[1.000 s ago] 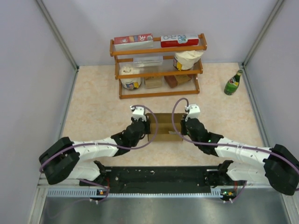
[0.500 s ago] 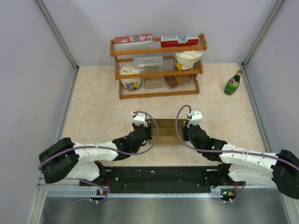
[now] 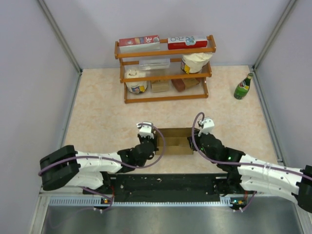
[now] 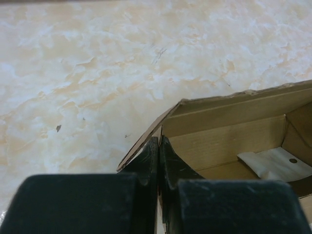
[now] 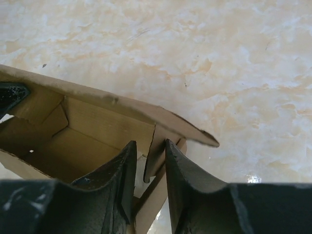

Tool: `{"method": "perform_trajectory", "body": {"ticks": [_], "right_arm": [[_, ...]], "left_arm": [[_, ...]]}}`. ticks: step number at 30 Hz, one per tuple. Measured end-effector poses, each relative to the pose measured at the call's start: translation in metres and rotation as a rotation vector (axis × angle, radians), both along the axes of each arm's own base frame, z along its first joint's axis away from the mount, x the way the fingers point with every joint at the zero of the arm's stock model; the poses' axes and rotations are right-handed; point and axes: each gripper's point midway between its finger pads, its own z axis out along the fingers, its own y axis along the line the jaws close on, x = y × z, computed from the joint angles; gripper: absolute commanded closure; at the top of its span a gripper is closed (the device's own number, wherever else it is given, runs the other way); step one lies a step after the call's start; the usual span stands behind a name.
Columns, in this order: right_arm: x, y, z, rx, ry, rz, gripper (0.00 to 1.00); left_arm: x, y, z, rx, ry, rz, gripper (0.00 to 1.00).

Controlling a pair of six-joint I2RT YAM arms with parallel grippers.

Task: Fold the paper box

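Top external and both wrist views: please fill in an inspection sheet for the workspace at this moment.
Surface: beige marbled tabletop.
Job's things: paper box, open-topped with walls raised, lying between the two arms; a white scrap lies inside.
Clutter: wooden rack at the far side, holding cartons and tubs; green bottle far right.
Grippers: left claw is shut on the box's left end; right claw is partly open around a flap at its right end.
Cables: purple cables loop above each wrist.
Surroundings: pale walls; black rail along the near edge.
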Motion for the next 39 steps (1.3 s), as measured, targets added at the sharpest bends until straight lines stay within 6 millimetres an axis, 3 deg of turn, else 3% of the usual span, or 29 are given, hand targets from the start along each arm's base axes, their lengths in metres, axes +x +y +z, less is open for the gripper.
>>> {"method": "perform_trajectory", "body": {"ticks": [6,18,25,30,35,39], "right_arm": [[-0.012,-0.001,0.008,0.041,0.010,0.046,0.53],[-0.041,-0.017,0.037,0.128,-0.002,0.134,0.48],[-0.055,-0.011,0.103,0.234,-0.070,0.233,0.45],[-0.045,0.004,0.141,0.220,-0.075,0.239,0.44],[-0.027,0.024,0.131,0.128,-0.016,0.216,0.45],[-0.015,0.035,0.090,0.006,0.078,0.180,0.47]], "left_arm": [[-0.007,-0.001,-0.003,0.014,-0.020,0.019,1.00],[-0.013,0.006,-0.007,0.028,-0.063,0.155,1.00],[-0.024,0.008,-0.006,0.049,-0.093,0.172,1.00],[-0.033,0.007,-0.005,0.062,-0.111,0.165,1.00],[-0.039,0.005,-0.005,0.073,-0.124,0.153,1.00],[-0.044,0.005,-0.004,0.085,-0.138,0.148,1.00]]}}
